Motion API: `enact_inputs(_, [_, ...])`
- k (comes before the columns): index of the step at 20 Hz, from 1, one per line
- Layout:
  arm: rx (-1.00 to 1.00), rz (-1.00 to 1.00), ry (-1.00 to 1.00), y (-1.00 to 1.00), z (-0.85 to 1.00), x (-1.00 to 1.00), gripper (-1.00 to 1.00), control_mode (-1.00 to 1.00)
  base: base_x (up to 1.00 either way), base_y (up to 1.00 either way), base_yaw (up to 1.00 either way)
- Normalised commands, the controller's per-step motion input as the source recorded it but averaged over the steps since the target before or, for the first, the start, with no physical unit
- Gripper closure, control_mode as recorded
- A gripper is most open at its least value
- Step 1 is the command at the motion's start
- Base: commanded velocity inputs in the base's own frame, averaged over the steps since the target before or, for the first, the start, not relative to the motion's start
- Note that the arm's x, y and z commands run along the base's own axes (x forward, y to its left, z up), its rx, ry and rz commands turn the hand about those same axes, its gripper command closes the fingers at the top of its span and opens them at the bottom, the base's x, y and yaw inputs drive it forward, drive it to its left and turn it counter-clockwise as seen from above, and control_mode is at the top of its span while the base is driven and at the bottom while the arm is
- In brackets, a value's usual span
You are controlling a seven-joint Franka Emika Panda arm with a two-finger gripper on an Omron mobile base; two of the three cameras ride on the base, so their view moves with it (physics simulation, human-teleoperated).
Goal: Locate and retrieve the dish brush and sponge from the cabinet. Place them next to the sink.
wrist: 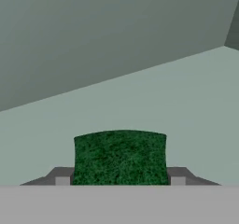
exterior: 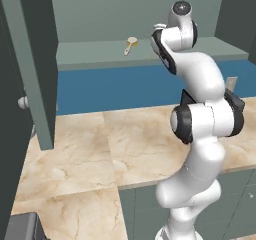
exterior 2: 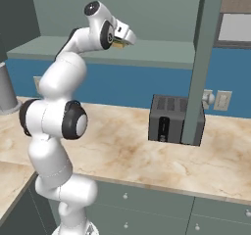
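The sponge point(wrist: 120, 155) shows its dark green scrubbing side in the hand view, wedged between my two finger tips, which touch its left and right edges. My gripper point(wrist: 120, 180) is shut on the sponge. From the right base view, the gripper point(exterior 2: 123, 37) reaches into the open cabinet over its pale shelf point(exterior 2: 162, 53), with a sliver of yellow sponge point(exterior 2: 116, 45) under the hand. The dish brush point(exterior: 131, 45) lies on the shelf to the left of my arm, tan handle toward the front. The sink is out of view.
The cabinet door point(exterior: 37, 64) stands open toward me, with its white knob point(exterior: 23, 102) near its lower end. A dark toaster point(exterior 2: 169, 119) sits on the marble counter point(exterior 2: 122, 146) behind the door's edge point(exterior 2: 198, 67). A wall outlet point(exterior 2: 222, 100) is beside it.
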Motion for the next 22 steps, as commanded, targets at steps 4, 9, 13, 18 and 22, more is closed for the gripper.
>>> enact_inputs(4, [0.01,0.00,-0.05,0.00,0.00,-0.63,1.00,-1.00,0.00,0.00,0.00])
enact_inputs(9, [0.01,0.00,-0.06,0.00,0.00,-0.74,1.00,-1.00,0.00,0.00,0.00])
enact_inputs(13, [0.00,0.03,-0.04,0.01,0.07,-0.99,1.00,-1.00,0.00,0.00,0.00])
enact_inputs(18, [0.00,0.04,0.00,0.11,0.09,-1.00,1.00,-1.00,0.00,0.00,0.00])
enact_inputs(22, [0.00,0.03,0.00,0.15,0.01,-1.00,1.00,-1.00,0.00,0.00,0.00])
